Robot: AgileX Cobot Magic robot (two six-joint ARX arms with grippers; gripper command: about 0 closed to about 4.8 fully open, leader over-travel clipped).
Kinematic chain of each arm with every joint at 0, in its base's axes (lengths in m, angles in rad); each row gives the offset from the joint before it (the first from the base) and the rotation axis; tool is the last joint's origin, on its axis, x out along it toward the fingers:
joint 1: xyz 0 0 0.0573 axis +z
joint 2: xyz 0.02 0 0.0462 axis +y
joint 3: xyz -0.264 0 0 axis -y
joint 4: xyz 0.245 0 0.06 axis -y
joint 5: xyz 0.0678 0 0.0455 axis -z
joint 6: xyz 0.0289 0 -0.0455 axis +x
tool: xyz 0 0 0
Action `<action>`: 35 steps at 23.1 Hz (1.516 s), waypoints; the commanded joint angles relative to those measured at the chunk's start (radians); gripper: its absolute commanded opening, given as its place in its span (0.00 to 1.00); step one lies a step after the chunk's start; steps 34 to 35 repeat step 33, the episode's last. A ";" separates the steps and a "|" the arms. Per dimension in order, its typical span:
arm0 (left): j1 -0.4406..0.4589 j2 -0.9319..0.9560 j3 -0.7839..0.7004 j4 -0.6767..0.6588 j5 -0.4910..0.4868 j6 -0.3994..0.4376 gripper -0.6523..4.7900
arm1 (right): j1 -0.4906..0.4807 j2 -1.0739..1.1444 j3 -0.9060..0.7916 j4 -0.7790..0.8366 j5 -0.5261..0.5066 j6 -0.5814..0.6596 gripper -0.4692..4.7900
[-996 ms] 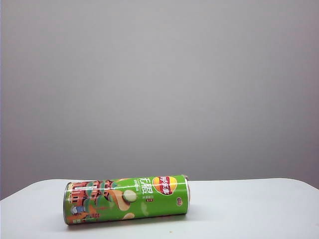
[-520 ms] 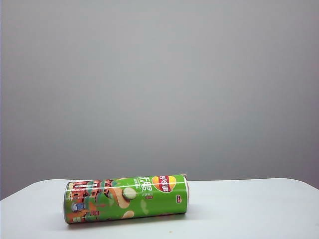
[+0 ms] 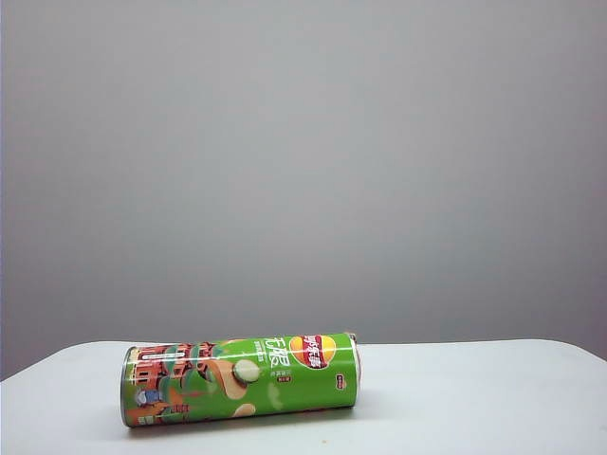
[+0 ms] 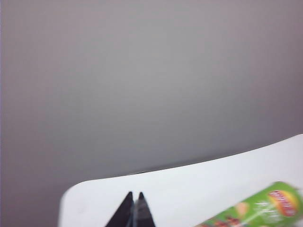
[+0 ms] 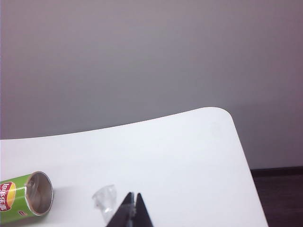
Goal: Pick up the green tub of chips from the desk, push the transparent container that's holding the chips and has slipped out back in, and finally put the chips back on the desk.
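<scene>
The green tub of chips (image 3: 241,381) is lying on its side on the desk (image 3: 474,398), its open mouth facing a bit of clear plastic (image 5: 105,198) lying just beside it, probably the transparent container's tip. To do this well, one hand should be clamping the tub's middle while the other is pushing the tray straight in. The left hand (image 4: 134,197) and right hand (image 5: 132,196) are hanging above the desk, tips pressed together, holding nothing.

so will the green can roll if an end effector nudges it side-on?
Probably: the can lies on its side on the smooth desk, so it would likely roll. Its open end looks hollow, so it may be light. Both end effectors, left and right, are shut, clear of it.
</scene>
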 commanded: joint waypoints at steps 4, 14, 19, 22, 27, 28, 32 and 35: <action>0.009 -0.025 0.002 -0.107 -0.039 0.025 0.11 | 0.002 0.000 -0.006 0.002 -0.002 0.002 0.07; 0.012 -0.025 0.002 -0.205 -0.064 0.070 0.11 | -0.001 0.007 -0.006 -0.071 0.016 0.000 0.07; 0.011 -0.023 0.003 -0.297 -0.194 0.041 0.11 | 0.000 0.007 -0.006 -0.069 0.024 0.000 0.07; 0.010 -0.023 0.003 -0.297 -0.189 0.017 0.11 | 0.000 0.006 -0.006 -0.069 0.024 0.000 0.07; 0.010 -0.023 0.003 -0.297 -0.190 0.017 0.11 | 0.000 0.006 -0.006 -0.069 0.024 0.000 0.07; 0.010 -0.023 0.003 -0.297 -0.190 0.017 0.11 | 0.000 0.006 -0.006 -0.069 0.024 0.000 0.07; 0.010 -0.023 0.003 -0.297 -0.190 0.017 0.11 | 0.000 0.006 -0.006 -0.068 0.024 0.000 0.07; 0.010 -0.023 0.003 -0.296 -0.190 0.017 0.11 | 0.000 0.006 -0.006 -0.068 0.024 0.000 0.07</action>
